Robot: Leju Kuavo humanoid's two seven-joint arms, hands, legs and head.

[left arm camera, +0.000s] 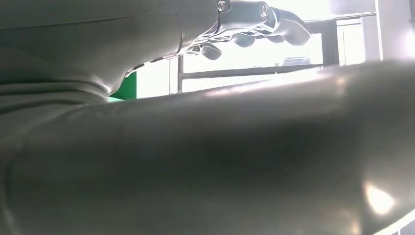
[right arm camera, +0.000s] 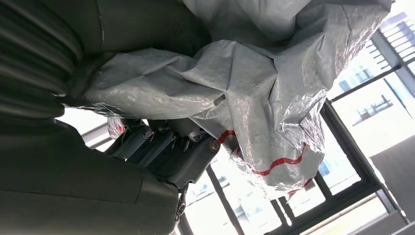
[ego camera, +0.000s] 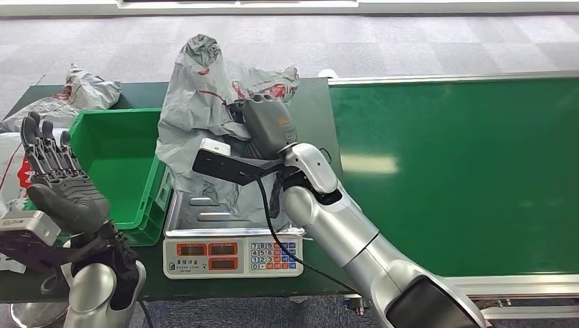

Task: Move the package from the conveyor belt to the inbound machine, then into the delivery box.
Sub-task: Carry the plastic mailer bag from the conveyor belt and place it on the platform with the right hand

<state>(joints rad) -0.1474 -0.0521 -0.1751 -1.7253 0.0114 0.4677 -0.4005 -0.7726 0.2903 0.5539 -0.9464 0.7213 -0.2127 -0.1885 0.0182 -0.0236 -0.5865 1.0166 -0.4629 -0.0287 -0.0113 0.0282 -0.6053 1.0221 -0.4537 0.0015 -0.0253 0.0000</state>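
On the green-topped table, at far left, two spare grey plastic mailers lie crumpled beside the bin. The robot's left hand point(ego camera: 58, 184) is raised over the table's near-left corner, fingers straight and apart, holding nothing; in the left wrist view its fingertips point(left arm camera: 244, 22) splay against bright windows. Beside it sits a single green delivery box point(ego camera: 116, 174), an open plastic bin with nothing visible inside. Just right of the bin stands the inbound machine point(ego camera: 232, 236), one electronic scale with a steel pan, red displays and a keypad. The package point(ego camera: 205, 116), a grey poly mailer with red printing, stands bunched above the scale's pan, its lower folds reaching the steel; whether its weight rests there cannot be told. The right hand point(ego camera: 267, 123) grips the bag's upper right side, fingers closed into the film; the right wrist view shows the dark fingers point(right arm camera: 166, 147) clamped under gathered plastic point(right arm camera: 254, 93). The bag looks light, soft and slippery, sagging wherever unsupported, so a pinch of loose film could slide or stretch. A firmer hold probably lies on a thick gathered fold near the top, or around whatever contents bulk out the middle. At right, the green conveyor belt point(ego camera: 464, 171) runs off frame. That makes three mailers, one bin, one scale, one belt.
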